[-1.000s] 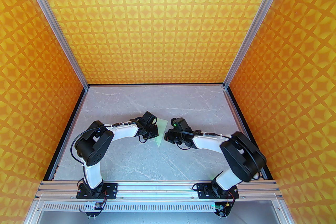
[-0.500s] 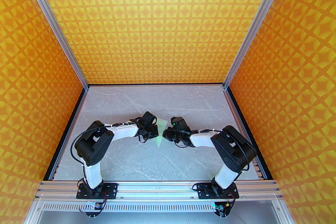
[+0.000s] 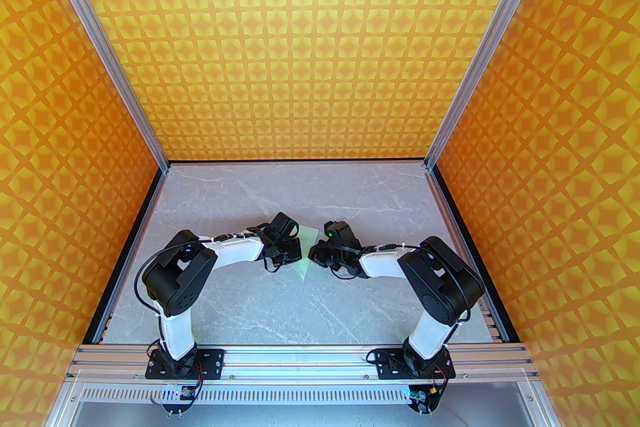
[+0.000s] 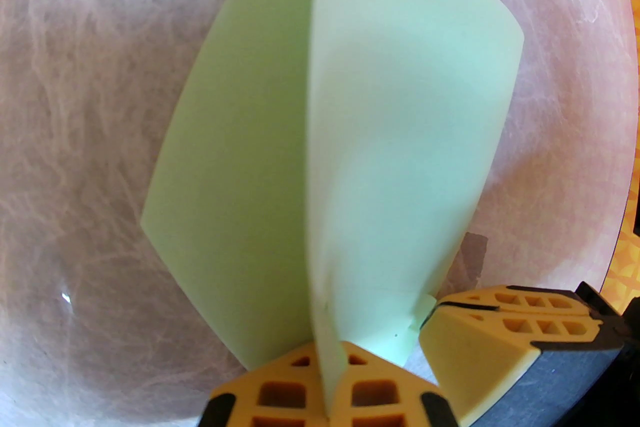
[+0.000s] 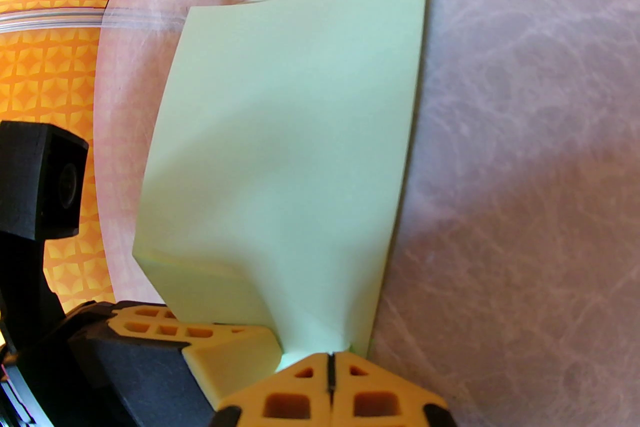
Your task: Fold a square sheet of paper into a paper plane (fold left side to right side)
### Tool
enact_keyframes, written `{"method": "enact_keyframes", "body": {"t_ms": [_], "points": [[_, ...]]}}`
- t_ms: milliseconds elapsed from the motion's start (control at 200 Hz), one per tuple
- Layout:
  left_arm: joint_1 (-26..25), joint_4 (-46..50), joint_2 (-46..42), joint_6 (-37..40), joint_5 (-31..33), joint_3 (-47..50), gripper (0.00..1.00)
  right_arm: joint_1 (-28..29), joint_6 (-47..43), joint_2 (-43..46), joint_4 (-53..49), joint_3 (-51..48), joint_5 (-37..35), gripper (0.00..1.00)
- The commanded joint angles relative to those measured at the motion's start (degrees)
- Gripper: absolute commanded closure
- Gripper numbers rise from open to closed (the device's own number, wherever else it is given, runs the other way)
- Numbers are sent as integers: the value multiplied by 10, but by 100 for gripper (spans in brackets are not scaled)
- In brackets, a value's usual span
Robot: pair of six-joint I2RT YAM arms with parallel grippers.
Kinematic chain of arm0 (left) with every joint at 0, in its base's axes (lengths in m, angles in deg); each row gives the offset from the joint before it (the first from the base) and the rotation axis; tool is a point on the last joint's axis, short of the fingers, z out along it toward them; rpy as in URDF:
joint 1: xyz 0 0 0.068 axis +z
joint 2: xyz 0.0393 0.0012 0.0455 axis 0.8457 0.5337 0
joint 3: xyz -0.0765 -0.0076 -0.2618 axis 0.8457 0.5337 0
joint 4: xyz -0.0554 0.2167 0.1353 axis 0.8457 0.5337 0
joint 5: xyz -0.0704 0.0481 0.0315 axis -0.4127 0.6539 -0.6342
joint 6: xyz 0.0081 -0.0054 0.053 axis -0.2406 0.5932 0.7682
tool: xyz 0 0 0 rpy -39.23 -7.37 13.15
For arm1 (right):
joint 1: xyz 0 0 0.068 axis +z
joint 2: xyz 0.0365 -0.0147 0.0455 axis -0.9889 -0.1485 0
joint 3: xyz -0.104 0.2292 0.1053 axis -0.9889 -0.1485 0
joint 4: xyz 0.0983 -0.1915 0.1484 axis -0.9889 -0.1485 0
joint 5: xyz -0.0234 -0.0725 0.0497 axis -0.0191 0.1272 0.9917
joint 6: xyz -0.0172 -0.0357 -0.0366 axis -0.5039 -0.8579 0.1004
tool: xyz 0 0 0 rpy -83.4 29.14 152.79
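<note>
The overhead view was bright, evenly lit and sharp, its patterned walls (image 3: 320, 39) splayed outward by the wide lens. Both wrist views were heavily fisheyed, the marbled desk (image 4: 75, 114) bending at the rim and washed pinkish. The sheet of paper (image 4: 400, 139) was blurred along its raised near edge. In the right wrist view a broad soft shadow crossed the desk beside it.

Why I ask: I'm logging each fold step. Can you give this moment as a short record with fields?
paper: sheet of paper, pale green, partly folded, one flap raised off the table
left tool: shut on the raised flap's edge
right tool: shut on the sheet, close beside the left tool
fold: not yet pressed flat
</note>
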State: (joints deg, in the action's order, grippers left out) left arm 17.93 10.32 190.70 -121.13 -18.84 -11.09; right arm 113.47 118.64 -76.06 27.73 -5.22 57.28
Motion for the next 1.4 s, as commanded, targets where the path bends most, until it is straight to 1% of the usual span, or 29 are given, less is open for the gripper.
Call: {"method": "enact_keyframes", "body": {"t_ms": [0, 140, 270, 435, 565, 830, 1045, 1150, 1275, 1395], "points": [[-3, 11, -1, 4, 10, 2, 100, -2, -19, 46, -25, -2, -30, 100], [-3, 11, 1, 4, 10, 1, 100, -2, -44, 66, -38, 4, -17, 100], [-3, 10, 1, 4, 10, 2, 100, -2, -47, 39, -32, 20, 16, 100], [-4, 10, 0, 4, 10, 3, 100, -2, -33, 4, -13, 26, 29, 100], [-4, 10, 0, 5, 10, 2, 100, -2, -30, -14, -5, 25, 26, 100], [-4, 11, -5, 8, 9, 1, 100, -2, -49, -36, -75, 39, -5, 100], [3, 22, -35, 18, 9, -4, 83, -2, -61, -39, -104, 44, -15, 100], [11, 21, -53, 23, 9, -3, 80, -2, -62, -42, -107, 45, -14, 100], [15, -2, -68, 27, 9, 4, 79, -2, -62, -46, -105, 47, -11, 100], [15, -39, -61, 28, -17, 6, 80, -2, -63, -48, -106, 47, -11, 100]]}}
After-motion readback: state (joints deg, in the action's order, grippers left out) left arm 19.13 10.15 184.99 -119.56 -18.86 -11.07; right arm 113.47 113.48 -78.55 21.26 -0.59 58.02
